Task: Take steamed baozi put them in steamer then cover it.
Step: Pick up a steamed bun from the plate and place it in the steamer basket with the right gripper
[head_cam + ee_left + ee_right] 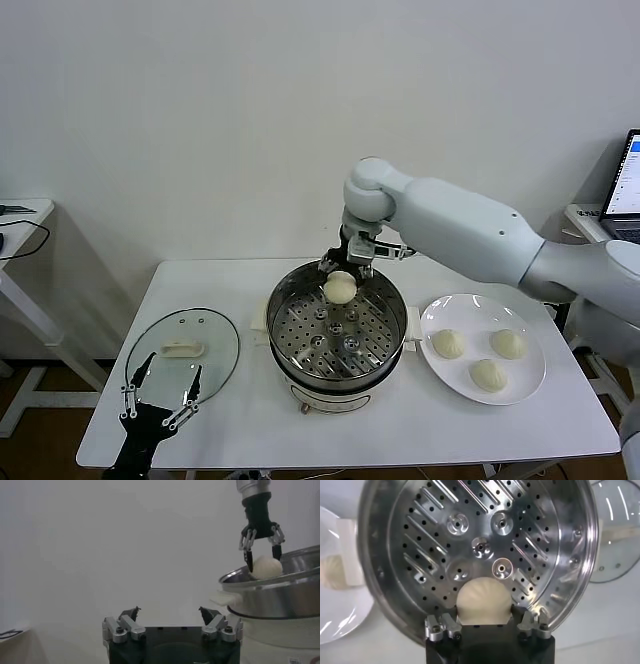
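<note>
- Right gripper (341, 268) is over the far side of the steamer (290, 310), just above the rim, fingers on either side of one bun (340, 288).
- Right wrist view: that bun (483, 602) sits between the fingers (442, 625) and touches both, so it is grasped. Perforated tray (485, 545) is beneath it.
- Left wrist view agrees: right gripper (261, 555) points straight down, bun (266, 566) between the tips, at about rim level of the steamer (280, 592).
- No other bun is visible on the tray (335, 335).
- Three buns are on the white plate (455, 310), right of the steamer: one (447, 343), a second (508, 343), a third (489, 375) nearest the table's front edge.
- Lid (215, 335) lies flat on the table (400, 430) left of the steamer, handle (182, 349) up.
- Left gripper (160, 400) is idle at the front-left table edge, over the near rim of the lid, jaws spread wide and holding nothing; same in its own wrist view (172, 625).
</note>
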Tool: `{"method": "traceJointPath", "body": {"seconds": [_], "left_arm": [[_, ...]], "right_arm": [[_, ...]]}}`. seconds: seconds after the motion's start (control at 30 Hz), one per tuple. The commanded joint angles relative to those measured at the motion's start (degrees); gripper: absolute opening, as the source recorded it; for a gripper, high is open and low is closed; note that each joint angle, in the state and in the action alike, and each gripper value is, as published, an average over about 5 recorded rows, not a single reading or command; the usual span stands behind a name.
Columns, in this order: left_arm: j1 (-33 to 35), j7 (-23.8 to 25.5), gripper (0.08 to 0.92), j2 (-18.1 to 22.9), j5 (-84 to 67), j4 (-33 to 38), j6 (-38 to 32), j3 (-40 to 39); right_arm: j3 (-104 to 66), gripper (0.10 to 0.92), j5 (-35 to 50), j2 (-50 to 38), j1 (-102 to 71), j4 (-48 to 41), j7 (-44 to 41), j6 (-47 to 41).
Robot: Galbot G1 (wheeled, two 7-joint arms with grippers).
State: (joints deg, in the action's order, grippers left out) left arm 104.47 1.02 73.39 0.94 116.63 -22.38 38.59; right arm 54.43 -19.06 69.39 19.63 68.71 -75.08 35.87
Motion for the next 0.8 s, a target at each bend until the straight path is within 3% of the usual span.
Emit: {"method": "traceJointPath", "body": {"seconds": [0.03, 0.23, 0.5, 0.8], "left_arm": [[0.0, 0.0, 0.823, 0.0, 0.0, -0.1, -0.1, 0.2], [0.0, 0.0, 0.823, -0.1, -0.1, -0.1, -0.2, 0.4], [0.1, -0.1, 0.823, 0.0, -0.1, 0.2, -0.2, 0.7], [-0.3, -0.1, 0.823, -0.2, -0.1, 0.0, -0.1, 1.0]], "right_arm": [[0.8, 0.717, -1.6, 3.4, -0.9, -2.7, 0.0, -0.1], [1.1, 0.730, -1.7, 4.3, -1.6, -3.6, -0.1, 0.0], [0.3, 0.818, 0.0, 2.6, -0.9, -2.0, -1.2, -0.8], [-8.2, 0.823, 17.7, -12.5, 4.6, 6.3, -10.3, -15.6]]}}
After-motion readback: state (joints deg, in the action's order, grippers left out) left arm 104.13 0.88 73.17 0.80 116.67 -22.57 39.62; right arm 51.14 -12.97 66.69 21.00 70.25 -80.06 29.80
